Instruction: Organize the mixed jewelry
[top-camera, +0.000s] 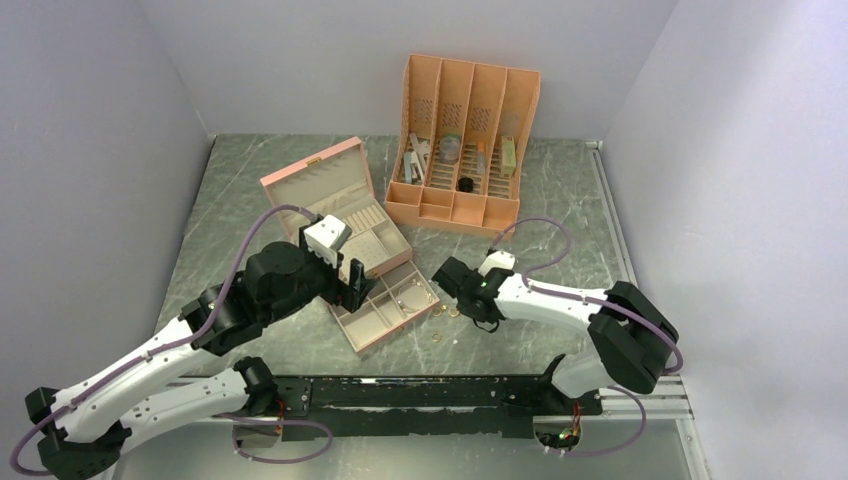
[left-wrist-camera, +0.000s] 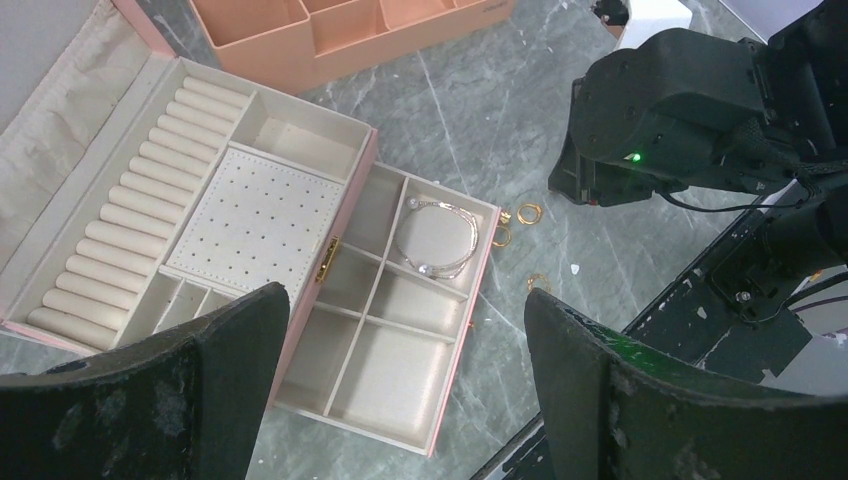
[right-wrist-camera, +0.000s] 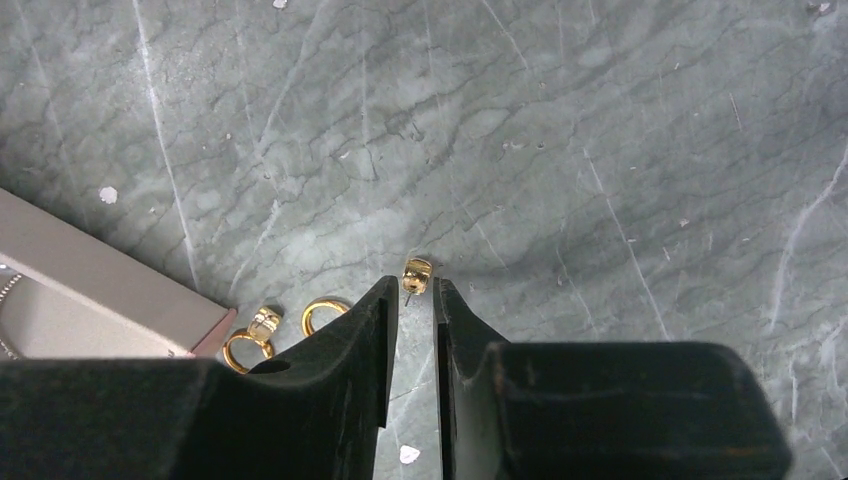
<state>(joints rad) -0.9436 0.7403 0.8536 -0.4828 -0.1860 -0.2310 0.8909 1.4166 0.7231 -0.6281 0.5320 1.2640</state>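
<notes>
From above, my left gripper hangs over the near half of the open pink jewellery box, and my right gripper is low over the grey marbled table, just right of the box. A few gold pieces lie loose on the table near its fingers. The orange slotted organizer stands at the back, well apart from both arms. This view is too coarse to show how either gripper is set. My left wrist camera shows my left gripper's fingers spread wide, holding and touching nothing. Below them the box's tray holds a silver bracelet in one compartment. Two gold rings lie just past the box's edge, with a smaller gold bit nearer me, clear of the dark body of my right gripper. My right wrist camera shows what the others miss. My right fingers are drawn in to a thin slit, and a gold stud earring sits at its mouth, its head against the right fingertip. I cannot tell whether it is pinched or only lying between the tips. The two rings lie to the left, beside the box's corner.
</notes>
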